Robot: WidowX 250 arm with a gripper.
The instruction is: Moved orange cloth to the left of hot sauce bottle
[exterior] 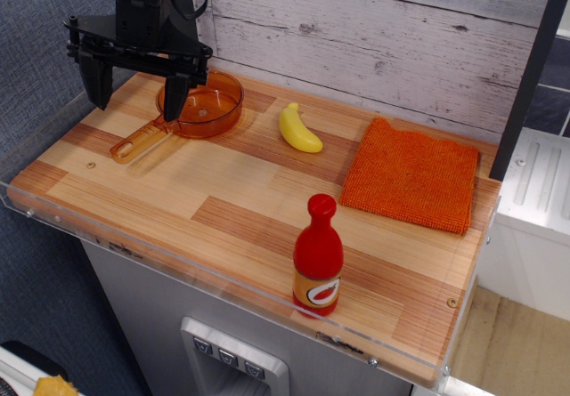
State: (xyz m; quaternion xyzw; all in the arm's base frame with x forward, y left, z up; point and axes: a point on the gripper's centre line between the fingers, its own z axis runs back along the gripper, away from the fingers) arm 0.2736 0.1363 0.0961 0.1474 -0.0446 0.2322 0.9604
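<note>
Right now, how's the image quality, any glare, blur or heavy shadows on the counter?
In the observation.image view, lighting is soft and even; the hot sauce bottle shows small glossy highlights, the orange cloth is sharp with visible texture, the gripper casts only a faint shadow near the orange pan, and no blur is noticeable.

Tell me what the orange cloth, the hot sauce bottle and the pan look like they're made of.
The orange cloth looks like terry fabric: matte, with a fuzzy looped surface. The hot sauce bottle appears to be glossy red plastic, with highlights on the cap and a printed label. The pan seems to be translucent orange plastic or glass; the wood grain shows through it.
</note>
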